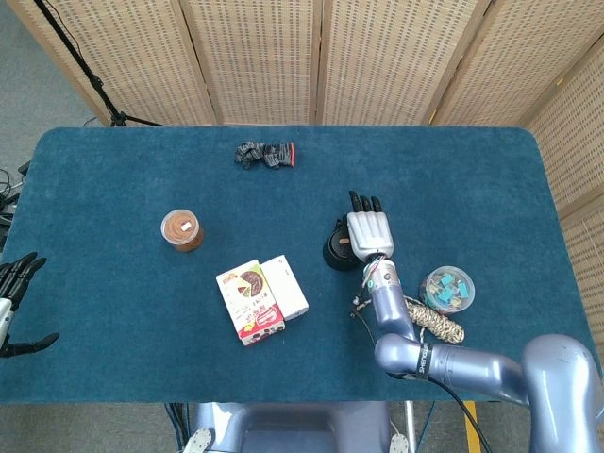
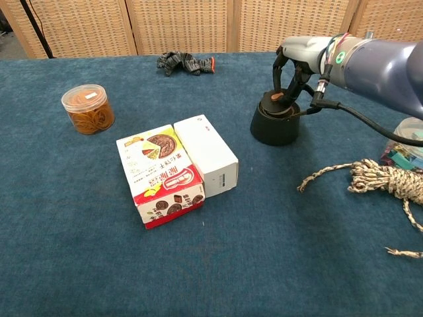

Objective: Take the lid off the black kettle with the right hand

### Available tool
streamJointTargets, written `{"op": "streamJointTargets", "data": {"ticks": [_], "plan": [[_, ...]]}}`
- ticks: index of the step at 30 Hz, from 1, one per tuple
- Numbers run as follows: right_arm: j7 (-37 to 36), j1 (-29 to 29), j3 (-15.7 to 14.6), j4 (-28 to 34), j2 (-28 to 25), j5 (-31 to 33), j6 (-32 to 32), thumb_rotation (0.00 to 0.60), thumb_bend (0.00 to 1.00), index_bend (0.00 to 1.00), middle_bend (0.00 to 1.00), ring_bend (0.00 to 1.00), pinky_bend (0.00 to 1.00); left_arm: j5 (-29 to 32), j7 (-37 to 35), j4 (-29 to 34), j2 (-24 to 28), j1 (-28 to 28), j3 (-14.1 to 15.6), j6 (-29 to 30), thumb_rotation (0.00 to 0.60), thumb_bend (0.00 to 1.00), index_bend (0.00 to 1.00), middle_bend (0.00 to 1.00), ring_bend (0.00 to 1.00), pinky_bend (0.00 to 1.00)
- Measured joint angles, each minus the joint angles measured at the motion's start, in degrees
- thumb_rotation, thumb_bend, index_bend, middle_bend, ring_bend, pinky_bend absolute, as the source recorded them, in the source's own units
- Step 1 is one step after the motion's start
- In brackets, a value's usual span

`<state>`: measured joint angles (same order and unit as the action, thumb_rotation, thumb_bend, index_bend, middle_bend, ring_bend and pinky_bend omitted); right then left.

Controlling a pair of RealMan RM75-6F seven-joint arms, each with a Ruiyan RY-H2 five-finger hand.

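One kettle (image 2: 275, 125), one lid (image 2: 279, 105), two boxes, one jar, one tub, one rope and one glove lie on one table (image 1: 113, 179), with two hands above it. The kettle is black, squat and round, wider at its base; it stands right of centre on the blue cloth. The lid is black with a small brown knob (image 2: 275, 97) at its middle. Whether the lid sits in the kettle's mouth or is raised just clear of it cannot be told.

The right hand (image 2: 295, 54) hangs over the kettle, its fingers (image 2: 289, 84) curled down around the knob and closed on the lid. The left hand (image 1: 13, 300) hangs above the table's near left edge, fingers spread, holding nothing.

The red box (image 2: 160, 176) and white box (image 2: 205, 154) touch side by side near centre. The jar (image 2: 88, 108) stands far left; the glove (image 2: 186, 64) lies at the far edge. The rope (image 2: 385, 179) and tub (image 1: 447, 289) lie right of the kettle.
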<state>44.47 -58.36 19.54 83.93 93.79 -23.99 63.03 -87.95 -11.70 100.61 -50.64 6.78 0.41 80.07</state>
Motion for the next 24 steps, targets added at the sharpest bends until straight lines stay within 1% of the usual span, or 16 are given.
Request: {"op": "streamJointTargets", "data": {"ticks": [8,14,18,24], "plan": [[0.52,0.82,0.21,8.54,-4.04,-3.08,3.6,0.6,0.39,0.59,0.0,0.0,0.0,-0.43,-0.01,-0.08,-0.04,-0.19,0.14,0.41,0.6,0.09,0.0,0.0,0.0,0.0],[0.55,2.39,-1.49,16.03,-7.5,-6.77,5.62,0.6,0.39,0.59,0.0,0.0,0.0,-0.82,0.5,-0.05,-0.22,-0.27,0.32,0.55,0.6,0.09,0.0,0.0,0.0,0.0],[-0.34,3.76,-4.1,19.54,-8.87,-9.86,5.45,0.6,0.39,0.59,0.0,0.0,0.0,-0.99,1.17,0.1,-0.42,-0.36,0.44,0.69,0.6,0.09,0.0,0.0,0.0,0.0],[-1.83,5.49,-8.85,20.27,-8.18,-14.2,4.34,0.6,0.39,0.59,0.0,0.0,0.0,-0.96,2.21,0.35,-0.73,-0.38,0.52,0.61,0.6,0.09,0.0,0.0,0.0,0.0]]}}
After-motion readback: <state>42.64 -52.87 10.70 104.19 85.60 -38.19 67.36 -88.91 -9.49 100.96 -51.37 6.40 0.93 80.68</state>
